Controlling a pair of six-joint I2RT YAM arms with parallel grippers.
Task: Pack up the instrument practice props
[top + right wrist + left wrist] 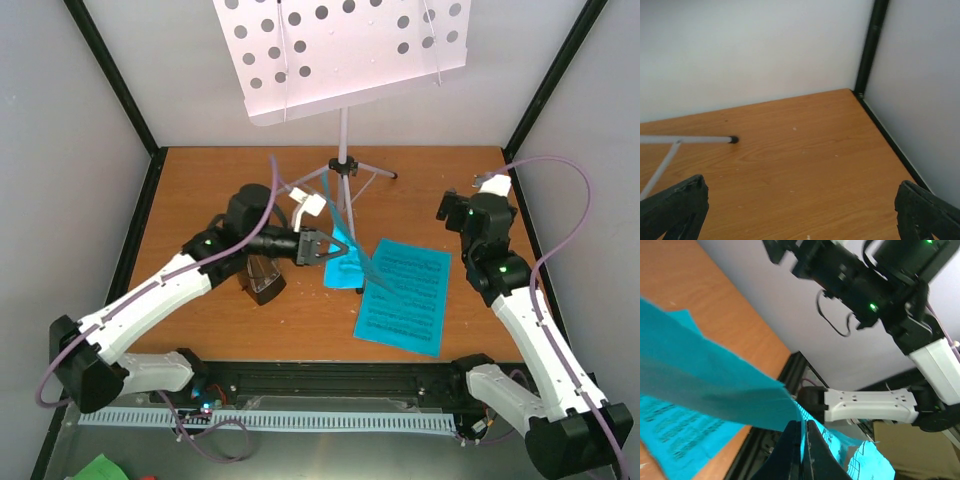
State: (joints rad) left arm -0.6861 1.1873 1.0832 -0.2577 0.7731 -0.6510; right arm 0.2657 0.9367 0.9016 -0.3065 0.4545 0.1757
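Observation:
The grey music stand rises at the back of the table, its perforated tray (340,45) high over the tripod legs (345,170). My left gripper (325,247) is shut on the edge of a cyan sheet-music page (705,385), which hangs lifted and curled off the table. In the left wrist view the fingers (790,450) pinch that page between them. A second cyan page (405,295) lies flat right of centre. The small black metronome (262,280) stands under my left forearm, partly hidden. My right gripper (470,195) is open at the right rear, nothing between its fingertips (675,205).
One stand leg with a black foot (732,139) lies on the wood ahead of the right gripper. Grey walls and black corner posts (869,47) close the table at the back and sides. A black rail (340,385) runs along the near edge.

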